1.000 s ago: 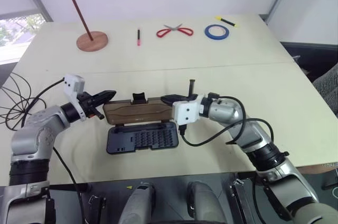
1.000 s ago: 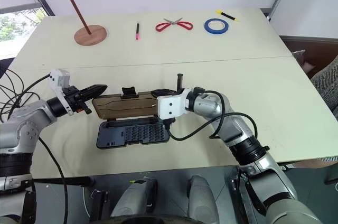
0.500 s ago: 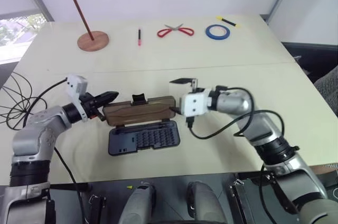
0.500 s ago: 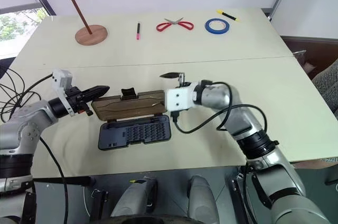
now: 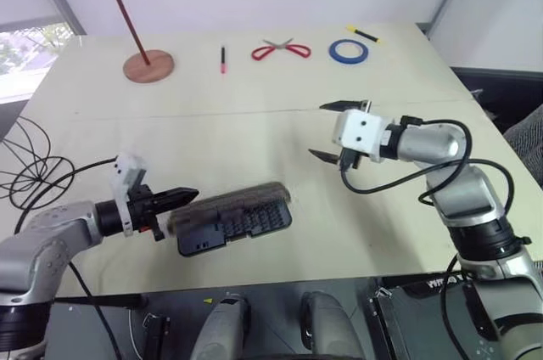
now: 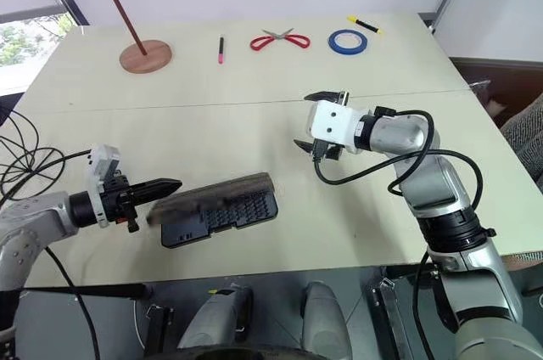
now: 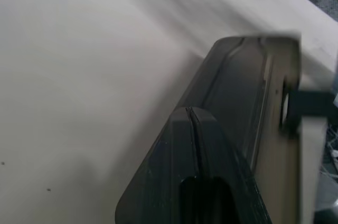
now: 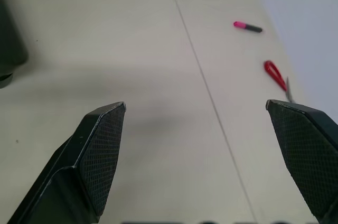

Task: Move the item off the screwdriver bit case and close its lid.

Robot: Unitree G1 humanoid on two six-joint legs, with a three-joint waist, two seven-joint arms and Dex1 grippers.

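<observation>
The screwdriver bit case (image 5: 242, 222) lies near the table's front edge, a little askew, dark grey-blue with rows of bits. Its brown lid (image 5: 227, 201) is blurred and hangs low over the case, nearly down; in the left wrist view the lid (image 7: 264, 113) shows its black latch tab. My left gripper (image 5: 188, 197) is shut and empty, its tip just beside the lid's left end. My right gripper (image 5: 331, 132) hovers open and empty to the right of the case. Thin black wire hoops, seemingly the item (image 5: 25, 169), sit at the table's left edge, partly cut off.
Along the table's far side stand a reddish-brown stand (image 5: 148, 64), a pink marker (image 5: 223, 59), red scissors (image 5: 281, 49), a blue tape roll (image 5: 348, 51) and a yellow pen (image 5: 363, 34). A seam crosses the table behind the case.
My right gripper let go of the lid, opened wide and drew off to the right and up. The lid dropped towards the case. My left gripper pulled back towards the front edge.
</observation>
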